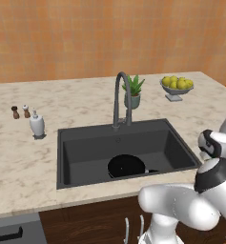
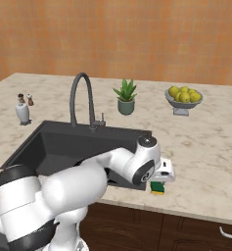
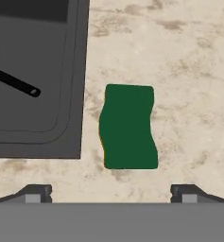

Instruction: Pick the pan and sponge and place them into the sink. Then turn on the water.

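The black pan (image 1: 126, 166) lies flat in the front middle of the dark grey sink (image 1: 86, 143); its handle (image 3: 16, 84) points toward the sink's right wall. The sponge (image 3: 127, 126), green side up, rests on the counter just right of the sink's front right corner, and its yellow layer shows in the right base view (image 2: 157, 188). My gripper (image 3: 111, 194) hovers right above the sponge, open, its fingertips (image 3: 38, 194) spread wider than the sponge and apart from it. The arched faucet (image 1: 118, 95) stands behind the basin; no water stream is in view.
A grey bowl of lemons (image 1: 177, 86) and a potted plant (image 1: 133, 93) stand at the back right. A soap dispenser (image 1: 36, 125) and two shakers (image 1: 20, 112) stand left of the sink. The sponge lies close to the counter's front edge (image 2: 186, 210).
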You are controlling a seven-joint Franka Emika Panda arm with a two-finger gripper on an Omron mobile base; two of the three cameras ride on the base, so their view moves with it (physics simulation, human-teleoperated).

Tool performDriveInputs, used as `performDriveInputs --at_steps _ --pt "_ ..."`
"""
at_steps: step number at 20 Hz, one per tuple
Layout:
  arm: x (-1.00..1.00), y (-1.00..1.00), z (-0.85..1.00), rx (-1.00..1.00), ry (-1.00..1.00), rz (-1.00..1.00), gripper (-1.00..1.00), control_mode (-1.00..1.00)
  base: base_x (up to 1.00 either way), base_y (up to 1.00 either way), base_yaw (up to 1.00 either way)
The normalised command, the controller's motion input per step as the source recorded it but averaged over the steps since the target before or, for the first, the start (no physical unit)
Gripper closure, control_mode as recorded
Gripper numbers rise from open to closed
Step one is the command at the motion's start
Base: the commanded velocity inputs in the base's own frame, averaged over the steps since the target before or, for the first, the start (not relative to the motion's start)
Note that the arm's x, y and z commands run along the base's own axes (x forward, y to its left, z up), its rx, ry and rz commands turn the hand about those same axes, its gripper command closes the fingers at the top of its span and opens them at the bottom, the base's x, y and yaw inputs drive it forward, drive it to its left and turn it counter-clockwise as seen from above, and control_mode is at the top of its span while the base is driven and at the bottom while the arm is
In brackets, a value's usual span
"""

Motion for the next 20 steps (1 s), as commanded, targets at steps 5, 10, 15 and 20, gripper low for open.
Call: performDriveInputs --at_steps 5,10,15,20 --pt "0.29 -0.02 -0.25 0.00 0.14 0.00 -1.00 -1.00 0.00 0.00 0.00" --pt "0.24 -0.18 -0.24 0.00 0.06 0.01 -1.00 -1.00 0.00 0.00 0.00" --pt "0.13 -0.17 -0.22 0.00 0.03 0.02 -1.00 -1.00 0.00 0.00 0.00" --pt "0.12 -0.08 -0.19 0.00 0.08 0.04 -1.00 -1.00 0.00 0.00 0.00"
